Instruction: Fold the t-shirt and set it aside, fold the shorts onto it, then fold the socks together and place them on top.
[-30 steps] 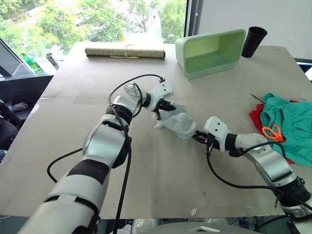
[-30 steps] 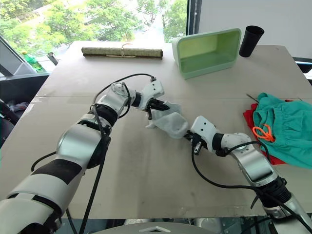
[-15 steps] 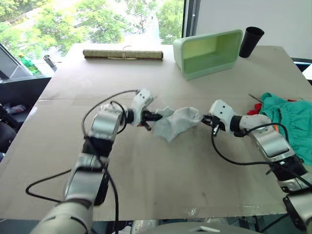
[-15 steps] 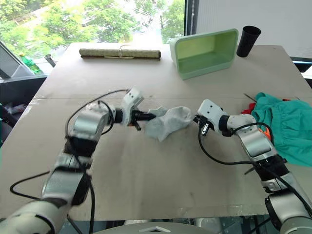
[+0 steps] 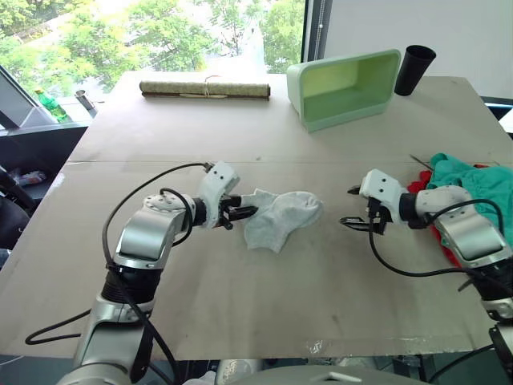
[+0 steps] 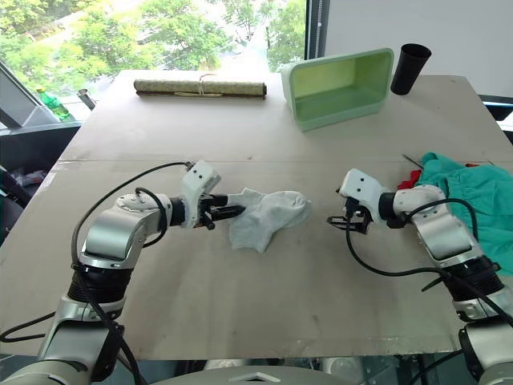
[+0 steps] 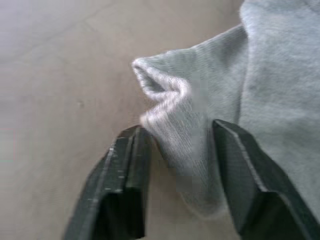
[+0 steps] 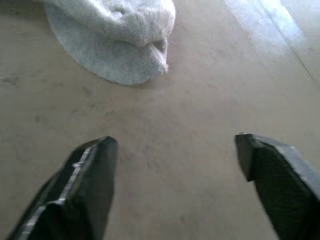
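— Socks?
— Socks lie mid-tabletop. My left pincer is parted around their cuff end, not clamped.
— Right side?
— Right pincer spread wide, empty, near the toe end, apart from it. Shorts on t-shirt at right edge.

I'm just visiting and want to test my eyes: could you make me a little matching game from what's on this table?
Things:
1. socks
2. shorts
3. green bin
4. black cup

Descriptions:
A. tipped on its side, far edge
B. upright beside the bin
C. teal heap at the robot's right
D. table middle, one end between the left claw's fingers

Pairs: 1-D, 2-C, 3-A, 4-B
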`<action>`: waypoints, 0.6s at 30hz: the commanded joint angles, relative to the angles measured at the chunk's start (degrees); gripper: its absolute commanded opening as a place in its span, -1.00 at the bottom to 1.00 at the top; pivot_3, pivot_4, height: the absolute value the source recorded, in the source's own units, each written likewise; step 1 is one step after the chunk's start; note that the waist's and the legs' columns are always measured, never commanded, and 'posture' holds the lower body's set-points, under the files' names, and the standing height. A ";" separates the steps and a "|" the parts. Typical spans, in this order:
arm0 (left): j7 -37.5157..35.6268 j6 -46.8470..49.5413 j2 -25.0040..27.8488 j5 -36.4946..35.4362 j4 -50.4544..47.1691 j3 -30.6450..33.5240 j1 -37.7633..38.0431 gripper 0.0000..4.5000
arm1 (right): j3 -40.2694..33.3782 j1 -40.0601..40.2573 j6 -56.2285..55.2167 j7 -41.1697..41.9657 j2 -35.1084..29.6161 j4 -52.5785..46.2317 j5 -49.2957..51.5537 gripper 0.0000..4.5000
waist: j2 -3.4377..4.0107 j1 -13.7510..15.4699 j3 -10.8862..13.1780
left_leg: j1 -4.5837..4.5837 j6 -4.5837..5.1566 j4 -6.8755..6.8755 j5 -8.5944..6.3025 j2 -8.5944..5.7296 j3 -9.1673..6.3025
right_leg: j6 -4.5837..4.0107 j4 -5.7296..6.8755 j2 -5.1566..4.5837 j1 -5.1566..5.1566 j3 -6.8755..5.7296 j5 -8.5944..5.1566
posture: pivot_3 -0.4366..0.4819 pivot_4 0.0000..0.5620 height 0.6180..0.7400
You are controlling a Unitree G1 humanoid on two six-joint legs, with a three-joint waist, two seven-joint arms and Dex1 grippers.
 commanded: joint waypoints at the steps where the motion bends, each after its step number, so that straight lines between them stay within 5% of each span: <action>1: -2.24 -4.58 2.12 -1.56 0.81 0.20 -0.76 0.43 | -6.63 -0.96 8.31 -1.73 2.10 -5.60 7.78 1.00 | 0.00 0.01 0.00 | 0.00 0.00 0.00 0.00 0.00 0.00 | 0.00 0.00 -0.01 0.00 0.00 0.00 | -0.05 -0.47 1.00; 10: -3.77 -14.27 3.82 -2.29 3.33 0.17 -1.59 0.43 | -14.93 1.89 32.75 -18.17 20.95 -8.72 22.04 1.00 | 0.01 0.28 0.00 | -0.07 -0.02 -0.08 -0.01 -0.03 -0.05 | -0.02 -0.03 -0.08 -0.04 -0.09 0.01 | -0.05 -0.47 1.00; 18: -6.15 -21.49 4.90 -2.53 2.59 -0.44 -0.14 0.44 | -18.06 1.78 40.07 -25.85 26.51 -9.32 26.96 0.89 | 0.04 -0.05 0.01 | -0.06 -0.02 -0.13 -0.01 -0.08 -0.04 | -0.01 -0.03 -0.09 -0.06 -0.09 0.01 | -0.05 -0.47 1.00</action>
